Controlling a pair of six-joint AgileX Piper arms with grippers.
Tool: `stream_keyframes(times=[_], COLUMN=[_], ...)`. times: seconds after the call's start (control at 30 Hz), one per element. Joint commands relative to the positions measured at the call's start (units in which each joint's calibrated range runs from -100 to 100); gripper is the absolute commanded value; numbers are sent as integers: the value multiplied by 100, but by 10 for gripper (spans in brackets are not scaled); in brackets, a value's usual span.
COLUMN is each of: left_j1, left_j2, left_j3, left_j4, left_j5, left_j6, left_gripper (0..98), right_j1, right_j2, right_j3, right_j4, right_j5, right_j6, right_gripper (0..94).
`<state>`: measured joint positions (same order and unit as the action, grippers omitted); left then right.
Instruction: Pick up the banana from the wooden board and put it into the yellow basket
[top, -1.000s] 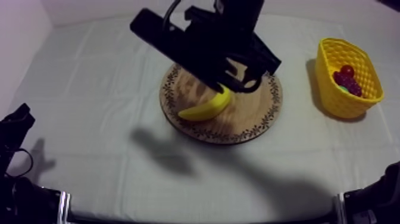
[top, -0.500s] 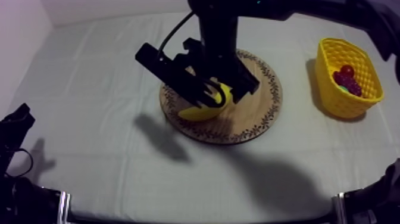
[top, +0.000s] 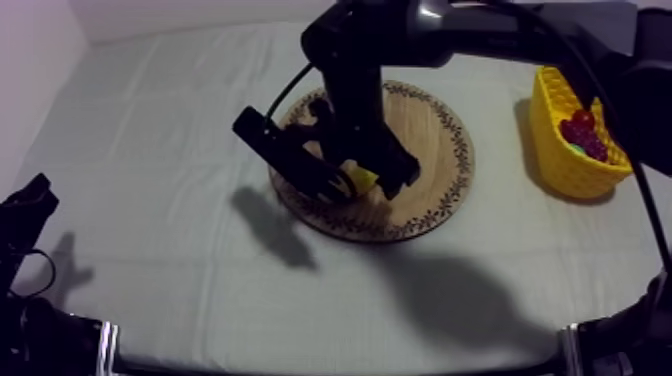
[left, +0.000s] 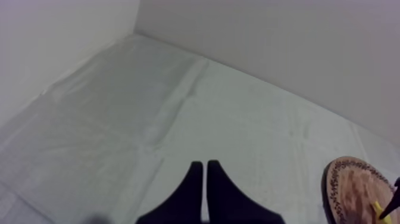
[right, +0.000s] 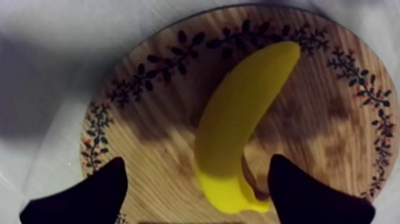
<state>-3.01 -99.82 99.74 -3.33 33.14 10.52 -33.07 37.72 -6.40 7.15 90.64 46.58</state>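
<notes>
- banana: lies on the board, not yet lifted.
- right gripper: low over the board, fingers apart, one on each side of the banana's end; no grip made.
- left gripper: fingers together on nothing, beside the board.
- basket: well apart from the board.
- remaining, by judgement: close, lift, carry, release into the basket.

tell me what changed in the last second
The right gripper came down from above the wooden board to the banana and now sits open astride it, not gripping. The banana still lies on the board, the left gripper stays shut at rest, and the yellow basket has not moved.
</notes>
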Motion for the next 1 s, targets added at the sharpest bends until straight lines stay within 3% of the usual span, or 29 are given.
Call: stream_keyframes(times=[0.0, 0.3, 0.83, 0.97], left_j1=[1, 1, 1, 1], left_j2=[0, 0, 0, 0], left_j3=[3, 3, 3, 3], left_j4=[-2, -2, -2, -2], left_j5=[0, 0, 0, 0], left_j6=[0, -3, -5, -5], left_gripper=[1, 1, 1, 1], right_j1=[18, 72, 38, 49], right_j2=[101, 427, 497, 486], right_j3=[-29, -65, 12, 99], right_j4=[-20, 13, -4, 49], right_j5=[-92, -545, -793, -910], right_j6=[-4, -27, -251, -307], right_gripper=[812, 768, 224, 173])
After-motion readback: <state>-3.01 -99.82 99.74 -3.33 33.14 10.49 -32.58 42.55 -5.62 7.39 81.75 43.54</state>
